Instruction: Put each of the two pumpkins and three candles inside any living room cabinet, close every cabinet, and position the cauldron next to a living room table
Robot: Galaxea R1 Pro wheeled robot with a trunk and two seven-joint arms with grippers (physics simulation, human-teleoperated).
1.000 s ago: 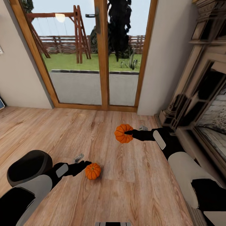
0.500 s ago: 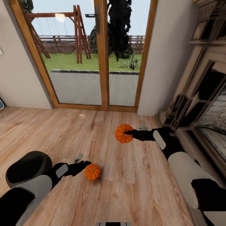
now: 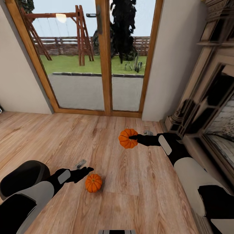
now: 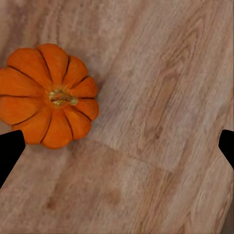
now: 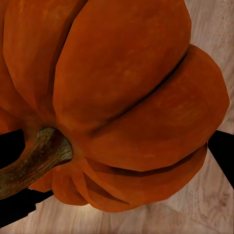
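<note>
Underfoot, a floor (image 3: 107, 208) of warm, grained wood planks was laid before a wood-framed glass door (image 3: 97, 55), with a carved fireplace surround (image 3: 208, 97) to the right. One ribbed orange pumpkin (image 3: 128, 138) was gripped by the right gripper (image 3: 132, 137) above the planks. A second pumpkin (image 3: 93, 183) was set on the floor just beside the left gripper (image 3: 88, 169), whose jaws were spread wide.
</note>
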